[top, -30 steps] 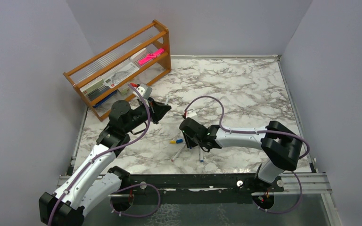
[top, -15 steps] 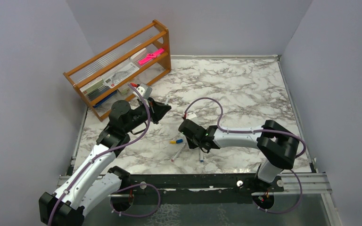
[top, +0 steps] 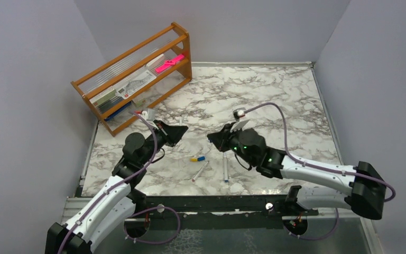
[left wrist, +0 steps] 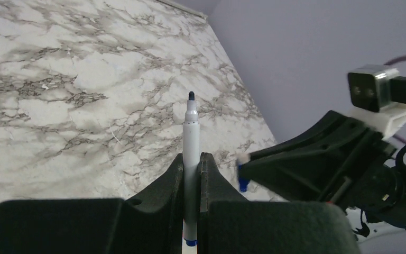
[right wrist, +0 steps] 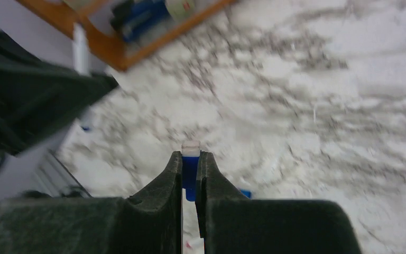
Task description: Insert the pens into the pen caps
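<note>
The pens first: one (left wrist: 191,132) is gripped tight between the left gripper's (left wrist: 191,159) fingers. It sticks straight out past them, white barrel, dark tip at the far end, blue end down between the fingers. The other two are loose on the worktop (top: 275,95), close to the near edge about halfway along it. One pen (top: 201,171) lies on a diagonal and the other (top: 225,168) points more or less at the far edge. They're near each other but not touching.

The right gripper (right wrist: 190,156) is clenched on a small blue cap (right wrist: 190,166) with a pale end poking out past the fingertips. The two grippers are held up off the surface facing each other, pen tip and cap near but apart. Just under them, on the left gripper's side, a yellow-orange cap (top: 194,159) and another blue cap (top: 201,157) lie end to end. They look like they're touching.

The surface is white marble-look with grey-brown veins all over it. A black rail (top: 217,203) runs along the near edge. Plain pale lilac-grey walls (top: 243,26) close in the left, far and right sides. A wooden rack (top: 182,39) sits angled along the left edge up toward the far-left corner, with a bright pink thing (top: 169,63) on its shelf plus some papers and blue stuff I can't make out. The right wrist view is pretty blurry, by the way.
</note>
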